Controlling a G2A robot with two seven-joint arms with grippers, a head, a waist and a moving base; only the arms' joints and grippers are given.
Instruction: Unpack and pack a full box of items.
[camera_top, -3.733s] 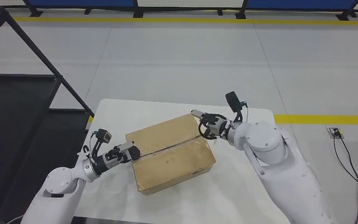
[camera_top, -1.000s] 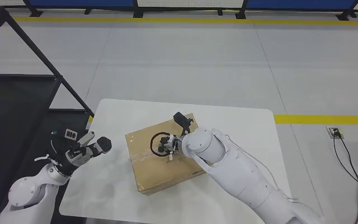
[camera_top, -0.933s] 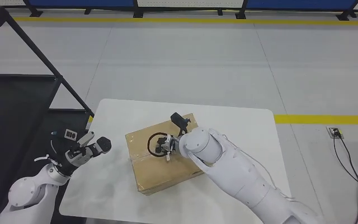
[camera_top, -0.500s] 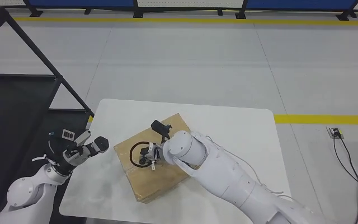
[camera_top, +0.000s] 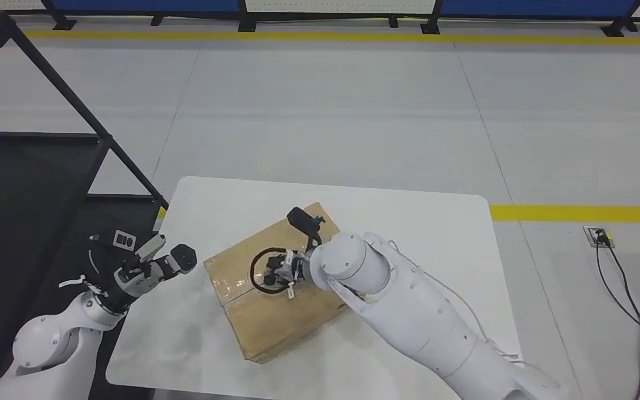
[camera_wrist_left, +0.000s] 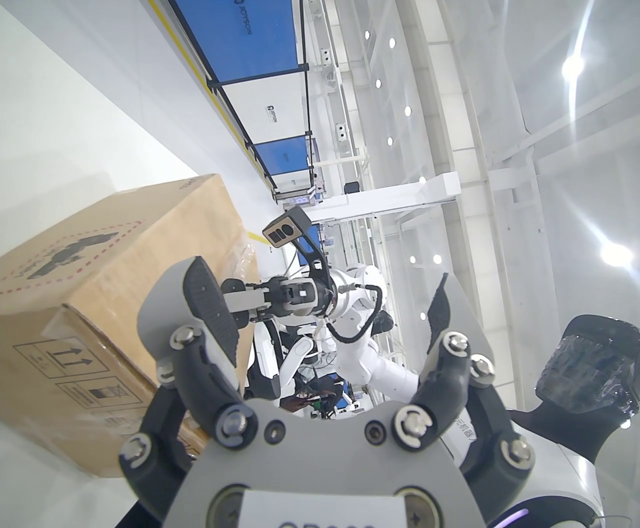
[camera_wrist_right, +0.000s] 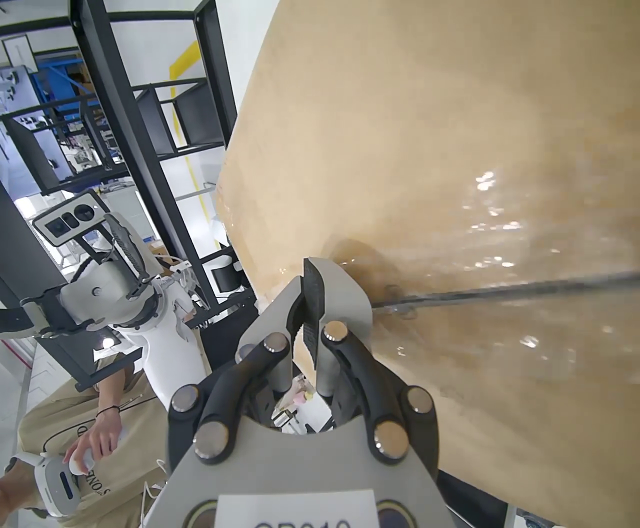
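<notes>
Top view, entry for you at the controls. The box (camera_top: 250, 322) sits just to 9 o'clock of the middle of the table (camera_top: 430, 230), closed, flaps down, the tape seam (camera_wrist_right: 500, 292) running across its top.

Just changed: over the last half second the right gripper (camera_top: 268, 272) backs a little toward 2 o'clock along the seam, while the box stays where it was. Its fingers are pressed together with nothing between them, tips down on the tape. I read this as a repeat stroke at slitting the tape, so unpacking is barely begun.

The left gripper (camera_top: 172, 260) hangs at 9 o'clock of the box, clear of it, fingers spread wide and holding nothing.

Against the earliest frame:
- The left gripper was up against the 9 o'clock end of the box; it is now pulled back off it toward the table edge.
- The right gripper was at the 3 o'clock end of the seam; it has travelled to about mid-top.
- The box has slid toward 9 o'clock and swung round — it went with the stroke a second ago.

Judgement: with nothing bracing the box, your drag moves cardboard as much as it parts tape. The right wrist view shows a dark line along the seam; I cannot tell whether it is cut through.
</notes>
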